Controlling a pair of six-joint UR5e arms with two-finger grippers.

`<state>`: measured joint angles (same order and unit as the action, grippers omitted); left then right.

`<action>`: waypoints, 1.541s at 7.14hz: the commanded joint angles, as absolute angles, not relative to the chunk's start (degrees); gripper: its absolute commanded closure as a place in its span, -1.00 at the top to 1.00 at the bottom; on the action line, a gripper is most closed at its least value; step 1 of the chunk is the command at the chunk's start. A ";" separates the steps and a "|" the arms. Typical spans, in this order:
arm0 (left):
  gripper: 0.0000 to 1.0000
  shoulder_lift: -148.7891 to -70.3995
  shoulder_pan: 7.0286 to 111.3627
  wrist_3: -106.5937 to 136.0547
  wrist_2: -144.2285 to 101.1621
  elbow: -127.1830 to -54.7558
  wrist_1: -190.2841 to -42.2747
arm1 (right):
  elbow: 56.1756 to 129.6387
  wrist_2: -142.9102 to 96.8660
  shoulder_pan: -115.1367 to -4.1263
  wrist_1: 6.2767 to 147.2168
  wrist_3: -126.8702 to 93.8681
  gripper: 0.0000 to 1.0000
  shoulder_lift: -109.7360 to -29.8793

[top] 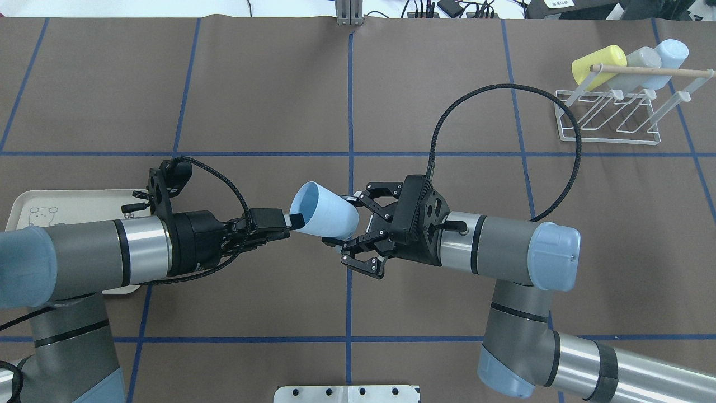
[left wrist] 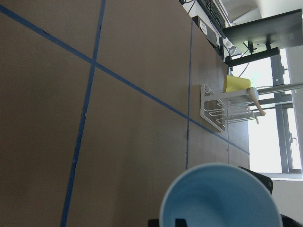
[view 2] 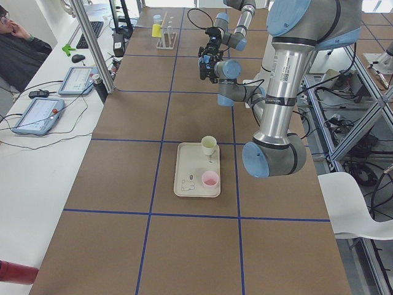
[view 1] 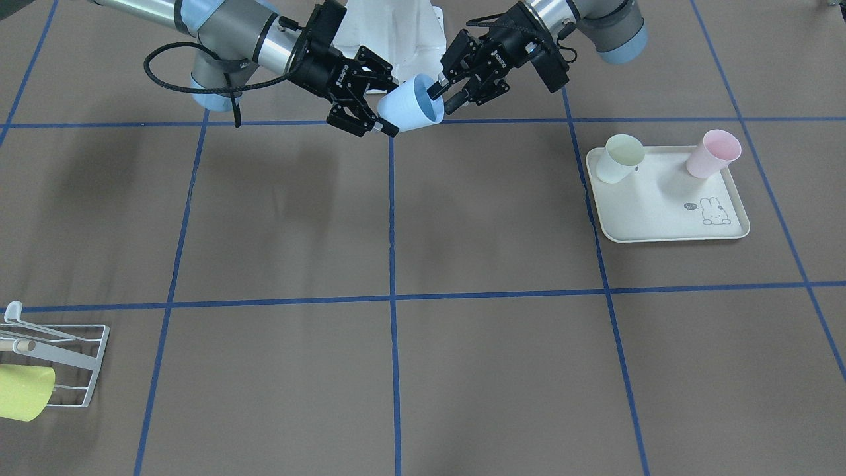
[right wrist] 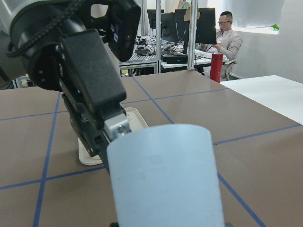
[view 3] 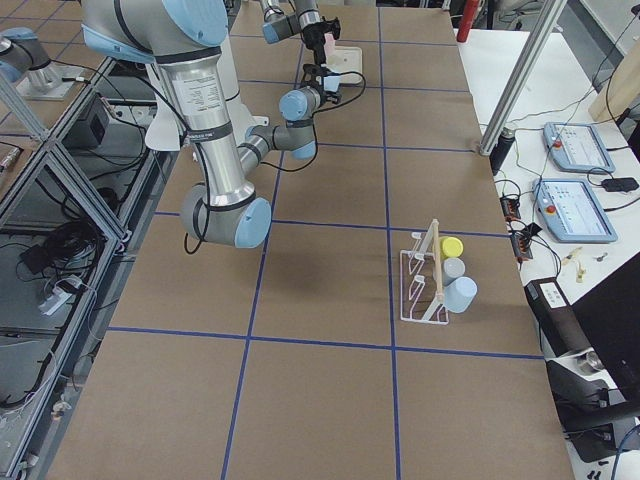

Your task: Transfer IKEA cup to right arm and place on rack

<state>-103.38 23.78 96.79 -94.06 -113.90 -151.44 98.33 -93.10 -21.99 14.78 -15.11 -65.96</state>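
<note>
Now opening at the rim of the pale blue cup (top: pixel 324 215) with the left gripper (top: pixel 290 223), letting it go sideways in the air above the middle of the table (top: pixel 447 280). Straddling the cup's closed base with the right gripper (top: pixel 340 220), jaws spread wide, holding the cup. Well apart from the white wire rack (top: pixel 609 120) at the table's far right corner.

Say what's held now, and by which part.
The cup, held round its base by the right gripper. The left gripper is open at its rim, one finger inside the mouth.
</note>
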 commanded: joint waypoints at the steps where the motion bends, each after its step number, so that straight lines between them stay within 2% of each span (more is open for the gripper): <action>1: 1.00 -102.40 25.82 95.98 -94.66 -114.34 -149.26 | 98.44 -93.25 -23.28 17.03 -15.03 -0.98 -66.09; 3: 1.00 -101.52 28.64 88.98 -97.19 -118.63 -136.13 | 103.76 -93.34 -25.65 30.59 -14.94 -1.00 -66.09; 4: 1.00 -98.21 30.22 84.25 -98.16 -121.09 -132.49 | 107.98 -93.43 -26.62 40.33 -14.94 -1.00 -66.01; 6: 1.00 -85.76 35.12 70.21 -100.88 -125.23 -132.36 | 113.36 -93.69 -30.30 57.67 -12.76 -1.00 -65.65; 8: 1.00 -78.43 42.85 60.06 -104.74 -125.60 -132.89 | 117.22 -93.69 -34.78 71.72 -3.21 -1.00 -65.66; 10: 1.00 -73.85 52.68 43.08 -112.54 -124.90 -132.89 | 126.08 -93.34 -40.31 92.19 5.58 -1.00 -65.65; 11: 1.00 -72.00 58.74 33.93 -116.15 -123.50 -132.80 | 128.21 -93.08 -43.47 97.94 9.37 -1.00 -65.92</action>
<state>-74.52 51.90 44.85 -111.60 -124.71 -132.85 124.60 -93.38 -39.74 89.09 4.51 -65.71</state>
